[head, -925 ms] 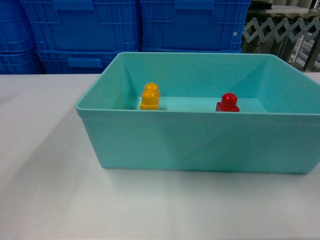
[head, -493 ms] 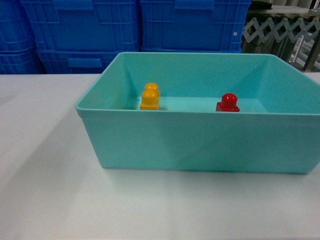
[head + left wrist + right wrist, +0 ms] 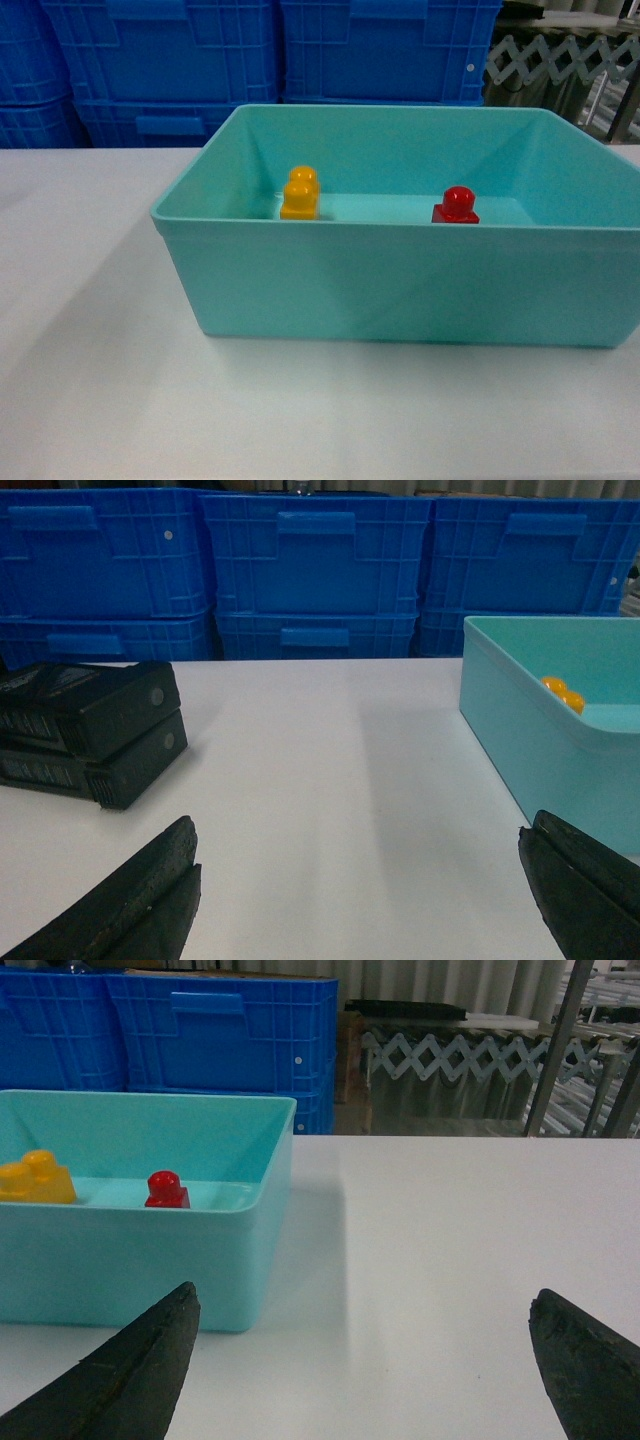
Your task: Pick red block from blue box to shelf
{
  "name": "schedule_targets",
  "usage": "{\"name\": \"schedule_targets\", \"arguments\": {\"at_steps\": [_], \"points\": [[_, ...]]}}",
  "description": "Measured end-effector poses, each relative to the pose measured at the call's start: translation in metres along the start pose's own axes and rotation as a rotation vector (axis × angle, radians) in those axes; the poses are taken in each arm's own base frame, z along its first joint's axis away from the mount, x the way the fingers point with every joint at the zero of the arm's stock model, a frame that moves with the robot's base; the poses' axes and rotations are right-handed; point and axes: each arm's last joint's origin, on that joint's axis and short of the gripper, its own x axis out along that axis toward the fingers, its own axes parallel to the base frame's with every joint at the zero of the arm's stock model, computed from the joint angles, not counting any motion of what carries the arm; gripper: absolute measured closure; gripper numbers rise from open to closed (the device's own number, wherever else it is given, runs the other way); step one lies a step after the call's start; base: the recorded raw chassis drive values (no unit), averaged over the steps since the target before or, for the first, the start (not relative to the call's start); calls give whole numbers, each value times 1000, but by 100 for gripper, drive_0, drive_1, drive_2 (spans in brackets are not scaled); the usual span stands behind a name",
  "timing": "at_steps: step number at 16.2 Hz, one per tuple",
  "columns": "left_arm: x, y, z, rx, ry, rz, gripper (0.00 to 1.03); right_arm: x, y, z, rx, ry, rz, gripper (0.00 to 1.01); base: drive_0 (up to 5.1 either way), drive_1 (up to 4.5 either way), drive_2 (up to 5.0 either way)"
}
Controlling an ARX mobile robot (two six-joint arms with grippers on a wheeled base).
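The red block [image 3: 456,205] stands upright on the floor of the blue box [image 3: 400,290], towards its right side; the right wrist view shows the red block [image 3: 166,1189] too, inside the blue box [image 3: 150,1260]. My right gripper [image 3: 365,1305] is open over bare table to the right of the box, nothing between its fingers. My left gripper [image 3: 360,835] is open over the table left of the blue box [image 3: 540,730], also empty. Neither gripper shows in the head view. Silver uprights and rails of the shelf [image 3: 575,1050] stand at the far right.
An orange-yellow brick [image 3: 300,193] sits in the box's left part. Dark blue ribbed crates [image 3: 270,60] are stacked behind the table. A stack of black flat cases [image 3: 90,730] lies on the table at the left. A grey folding lattice barrier [image 3: 450,1060] stands behind.
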Motion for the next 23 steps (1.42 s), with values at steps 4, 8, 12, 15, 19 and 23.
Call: {"name": "schedule_targets", "arguments": {"at_steps": [4, 8, 12, 15, 19, 23], "points": [[0, 0, 0, 0, 0, 0, 5, 0, 0, 0, 0, 0, 0, 3, 0, 0, 0], [0, 0, 0, 0, 0, 0, 5, 0, 0, 0, 0, 0, 0, 3, 0, 0, 0], [0, 0, 0, 0, 0, 0, 5, 0, 0, 0, 0, 0, 0, 3, 0, 0, 0], [0, 0, 0, 0, 0, 0, 5, 0, 0, -2, 0, 35, -2, 3, 0, 0, 0], [0, 0, 0, 0, 0, 0, 5, 0, 4, -7, -20, 612, -27, 3, 0, 0, 0], [0, 0, 0, 0, -1, 0, 5, 30, 32, 65, -21, 403, 42, 3, 0, 0, 0]]}}
